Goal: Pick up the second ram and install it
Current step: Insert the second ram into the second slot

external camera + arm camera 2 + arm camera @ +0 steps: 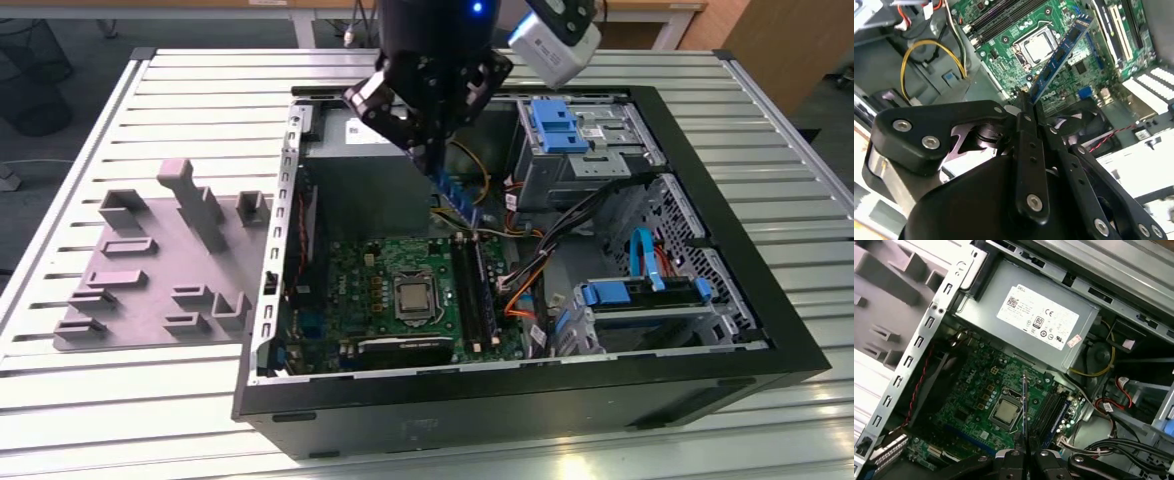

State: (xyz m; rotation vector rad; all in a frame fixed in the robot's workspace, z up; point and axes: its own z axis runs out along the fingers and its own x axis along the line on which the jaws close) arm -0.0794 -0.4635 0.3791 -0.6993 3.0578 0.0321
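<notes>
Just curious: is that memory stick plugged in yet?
Not yet. The gripper holds the memory stick in the air above the green board.

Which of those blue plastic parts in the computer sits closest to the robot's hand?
The blue bracket at the case's far end, beside the hand; the two others lie toward the exterior view's lower right.

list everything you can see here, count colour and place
computer case: 1, black, open, lying on the slatted table
motherboard: 1, green, on the case floor
power supply: 1, grey, inside the case beside the motherboard
drive brackets: 2, blue, toward the exterior view's right
parts tray: 1, grey, on the table at the exterior view's left of the case
second ram: 1, blue, held above the motherboard
claw: 1, black, shut on the second ram, over the open case
</notes>
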